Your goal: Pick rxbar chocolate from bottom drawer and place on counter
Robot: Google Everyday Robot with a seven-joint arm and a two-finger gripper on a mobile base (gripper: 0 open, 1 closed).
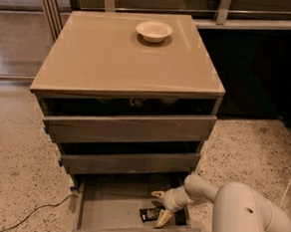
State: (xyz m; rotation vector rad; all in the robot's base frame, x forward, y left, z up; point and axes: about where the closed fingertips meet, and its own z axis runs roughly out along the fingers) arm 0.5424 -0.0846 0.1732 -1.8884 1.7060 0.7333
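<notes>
The bottom drawer is pulled open, showing its grey floor. The rxbar chocolate, a small black bar with white lettering, lies flat near the drawer's front right. My gripper reaches down into the drawer from the right. Its two tan fingers are spread, one behind the bar and one at the bar's right end. The bar rests on the drawer floor. The counter is the tan top slab of the cabinet.
A cream bowl stands on the counter at the back. The two upper drawers are slightly ajar. My white arm fills the lower right. A cable runs over the speckled floor at the left.
</notes>
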